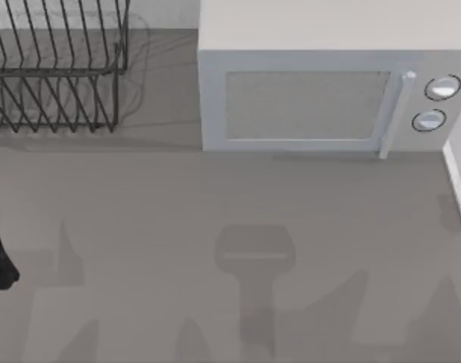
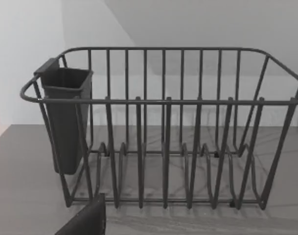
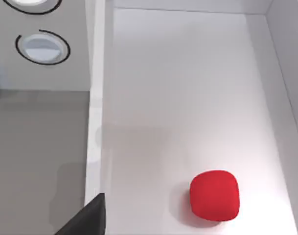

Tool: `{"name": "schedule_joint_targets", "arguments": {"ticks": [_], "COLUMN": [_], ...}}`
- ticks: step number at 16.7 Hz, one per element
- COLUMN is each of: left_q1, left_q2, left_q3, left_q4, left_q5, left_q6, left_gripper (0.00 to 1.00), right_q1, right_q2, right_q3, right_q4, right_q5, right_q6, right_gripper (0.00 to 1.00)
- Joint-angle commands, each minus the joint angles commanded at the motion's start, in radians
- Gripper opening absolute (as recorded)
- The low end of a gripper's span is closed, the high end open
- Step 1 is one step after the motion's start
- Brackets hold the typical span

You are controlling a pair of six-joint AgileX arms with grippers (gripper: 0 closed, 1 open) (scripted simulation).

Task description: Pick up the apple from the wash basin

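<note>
- Surface (image 1: 215,197): grey, mostly bare across the middle; arm shadows fall along its near edge.
- Microwave (image 1: 321,91): stands at the far edge, right of centre, door closed, two dials (image 3: 42,46) on its right end. It sits just beside the basin, so it limits any approach from that side.
- Dish rack (image 2: 163,127): wire, at the far left corner, with a dark cutlery cup (image 2: 65,117) hung on one end. Well apart from the basin, so not in the way.
- Wash basin (image 3: 188,73): white, at the surface's right edge, its rim just in the top view. High walls mean, in my judgement, a top-down reach.
- Apple (image 3: 215,194): red lump resting on the basin floor, apart from the walls, nothing touching it. Not yet grasped.
- Right arm: wrist camera looks down into the basin, so it's staged above it. Hand opening: cannot tell; it holds nothing that I can see.
- Left arm: parked at the surface's left edge, facing the rack. Hand opening: cannot tell.
</note>
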Motion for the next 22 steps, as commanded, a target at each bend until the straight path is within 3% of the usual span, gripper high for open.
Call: {"name": "schedule_joint_targets", "arguments": {"ticks": [11, 15, 22], "left_q1": [0.000, 0.000, 0.000], "left_q2": [0.000, 0.000, 0.000], "left_q3": [0.000, 0.000, 0.000], "left_q4": [0.000, 0.000, 0.000], "left_q5": [0.000, 0.000, 0.000], "left_q6": [0.000, 0.000, 0.000], "left_gripper": [1.00, 1.00, 1.00], "right_q1": [-0.141, -0.161, -0.157], "right_q2": [1.046, 1.188, 1.206], "right_q3": [0.734, 0.842, 0.838], "right_q4": [-0.494, -0.567, -0.555], "right_q5": [0.001, 0.001, 0.001], "right_q6": [-0.132, -0.152, -0.152], "right_gripper": [1.00, 1.00, 1.00]}}
